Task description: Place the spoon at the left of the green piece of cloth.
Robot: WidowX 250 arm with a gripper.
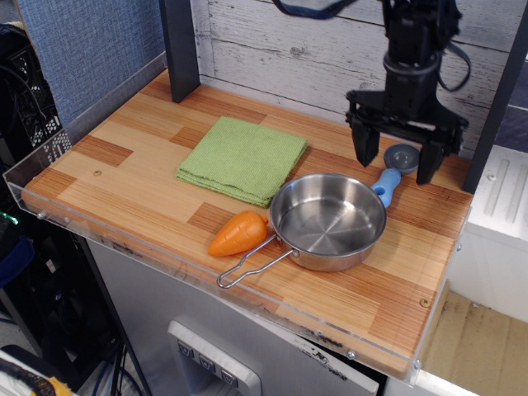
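One spoon [393, 167] to fetch, and it lies at the far right of the desk [124, 186], grey bowl toward the back wall, blue handle slanting down until it meets the rim of the pan [327, 220]. Fingers [398, 161] are spread wide, holding nothing, one tip on each side of the spoon's bowl end, hanging just above it as far as I can judge from this angle.

The grip is the tricky bit. That handle sits tight against the pan, so I would close on the neck or the bowl end, away from the steel rim, or I risk shoving the pan or pinching its edge. Tips should drop right to the wood before I squeeze, since the spoon is low and chunky and could squirt out from a high pinch.

Once it is held, lift straight up first to clear the pan wall. Then carry across, over the pan and the cloth [242, 158], to the bare boards on the cloth's left. The carrot [238, 233] sits near the front, out of that path. Set down flat, release only when it rests.
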